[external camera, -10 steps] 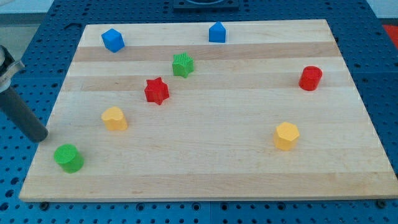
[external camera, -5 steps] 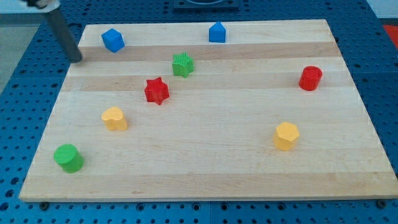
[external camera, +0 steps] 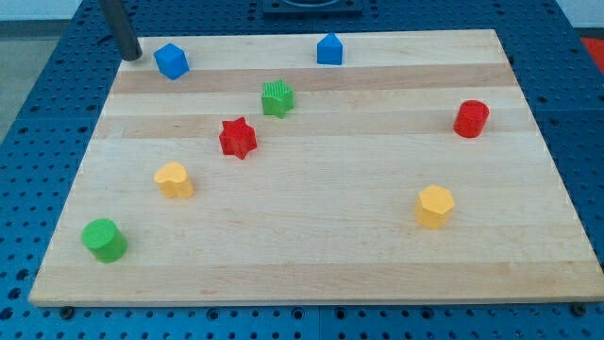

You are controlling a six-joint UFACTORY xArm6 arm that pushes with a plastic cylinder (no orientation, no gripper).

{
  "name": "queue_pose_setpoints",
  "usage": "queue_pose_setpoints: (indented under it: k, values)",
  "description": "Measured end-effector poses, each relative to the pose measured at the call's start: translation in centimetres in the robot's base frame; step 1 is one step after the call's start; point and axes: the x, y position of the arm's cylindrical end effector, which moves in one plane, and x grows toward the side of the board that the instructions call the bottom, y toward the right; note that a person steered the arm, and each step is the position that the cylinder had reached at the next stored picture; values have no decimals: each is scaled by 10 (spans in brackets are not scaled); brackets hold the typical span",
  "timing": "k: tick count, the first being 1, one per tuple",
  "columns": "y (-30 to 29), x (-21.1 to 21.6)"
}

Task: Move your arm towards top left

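Observation:
My tip (external camera: pixel 132 54) is at the wooden board's (external camera: pixel 311 236) top left corner, just left of a blue block (external camera: pixel 172 60) and apart from it. The dark rod rises out of the view's top. A second blue block (external camera: pixel 329 49) sits at the top middle. A green star-like block (external camera: pixel 277 98) and a red star block (external camera: pixel 238 138) lie left of centre. A yellow block (external camera: pixel 174 179) and a green cylinder (external camera: pixel 104 240) are at the lower left.
A red cylinder (external camera: pixel 471 119) stands near the right edge and a yellow hexagonal block (external camera: pixel 435 206) at the lower right. Blue perforated table (external camera: pixel 38 142) surrounds the board.
My tip has moved from the board's lower left edge near the green cylinder up along the left side to the top left corner. No block has moved.

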Motion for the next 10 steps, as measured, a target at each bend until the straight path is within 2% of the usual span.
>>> queue_pose_setpoints:
  k: [7, 8, 9, 10]
  values:
    - [-17, 13]
    - [-12, -17]
    - [35, -41]
    - [96, -41]
